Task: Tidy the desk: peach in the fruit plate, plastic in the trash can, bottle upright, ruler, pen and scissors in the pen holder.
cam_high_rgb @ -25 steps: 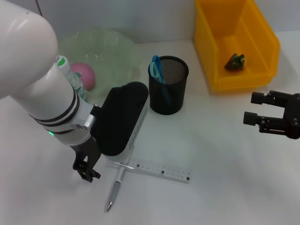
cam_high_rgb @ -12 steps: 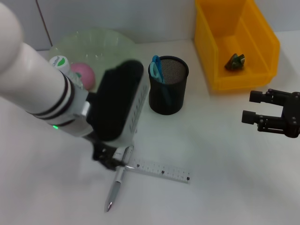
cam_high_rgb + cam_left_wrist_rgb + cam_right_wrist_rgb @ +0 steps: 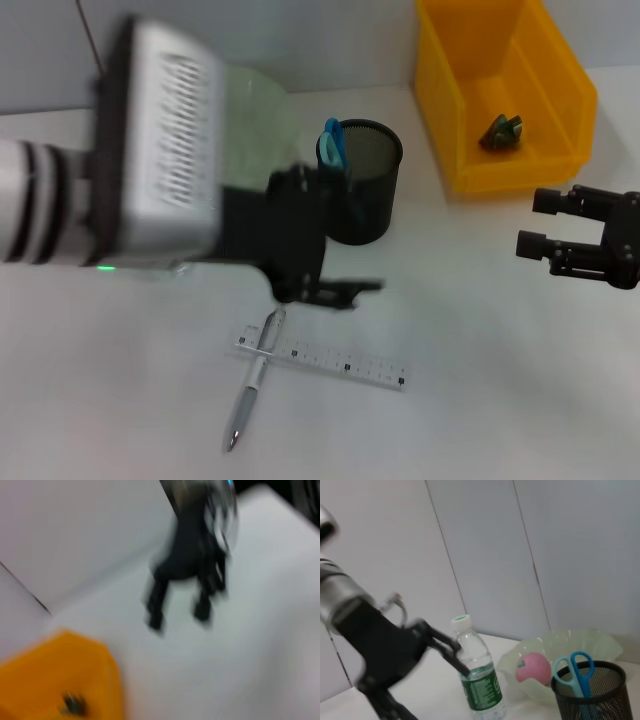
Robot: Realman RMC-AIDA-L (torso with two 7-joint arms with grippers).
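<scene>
A silver pen (image 3: 250,385) lies across the left end of a clear ruler (image 3: 325,362) on the white desk. My left gripper (image 3: 345,290) hangs above and behind them, in front of the black mesh pen holder (image 3: 362,185); it looks open and empty. Blue scissors (image 3: 331,145) stand in the holder. In the right wrist view the bottle (image 3: 479,682) stands upright beside the green fruit plate (image 3: 585,645), which holds the pink peach (image 3: 535,667). The plastic (image 3: 501,131) lies in the yellow trash can (image 3: 560,70). My right gripper (image 3: 530,224) hovers open at the right edge.
My bulky left arm (image 3: 150,170) covers the fruit plate and bottle in the head view. A grey wall stands behind the desk. Bare desk surface lies between the ruler and the right gripper.
My left arm has swung up and to the right, from left of the pen to in front of the pen holder. Pen, ruler and right gripper have stayed put.
</scene>
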